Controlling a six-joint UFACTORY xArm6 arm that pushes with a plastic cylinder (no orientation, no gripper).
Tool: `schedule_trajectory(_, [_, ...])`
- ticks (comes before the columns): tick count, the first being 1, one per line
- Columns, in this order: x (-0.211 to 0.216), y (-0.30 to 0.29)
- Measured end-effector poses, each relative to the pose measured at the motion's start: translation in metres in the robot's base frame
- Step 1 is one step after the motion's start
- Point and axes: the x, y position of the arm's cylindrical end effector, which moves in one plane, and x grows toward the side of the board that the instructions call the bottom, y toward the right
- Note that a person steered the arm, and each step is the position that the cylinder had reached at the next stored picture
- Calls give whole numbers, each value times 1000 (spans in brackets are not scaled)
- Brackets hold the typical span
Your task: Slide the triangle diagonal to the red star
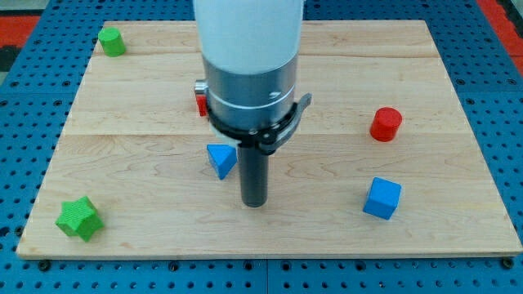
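The pale wooden bench (425,98) lies on a blue perforated base (24,90); my end effector is a plain dark rod with no jaws, my tip (254,202) just right of the blue triangle block (221,159); the red block (200,103), half hidden behind the arm, sits above; the blue cube (382,198), red cylinder (386,124), green star (79,218) and green cylinder (112,41) stay near the edges.

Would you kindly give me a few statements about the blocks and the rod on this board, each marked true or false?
1. My tip rests just to the view's right of the blue triangle. True.
2. The green star lies near the board's top right corner. False: it lies near the bottom left corner.
3. The blue cube sits below the red cylinder in the view. True.
4. A red block stands in full view. False: the arm hides most of it, so its shape cannot be told.
5. The green cylinder touches the triangle. False: it sits far off, at the top left.
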Motion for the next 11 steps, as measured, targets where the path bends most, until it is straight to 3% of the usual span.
schedule_trajectory(2, [-86, -25])
schedule_trajectory(3, [-40, -37])
schedule_trajectory(4, [-43, -66])
schedule_trajectory(6, [-83, -12])
schedule_trajectory(7, [-83, -6])
schedule_trajectory(8, [-60, -42])
schedule_trajectory(9, [-100, -73])
schedule_trajectory(11, [-118, -47])
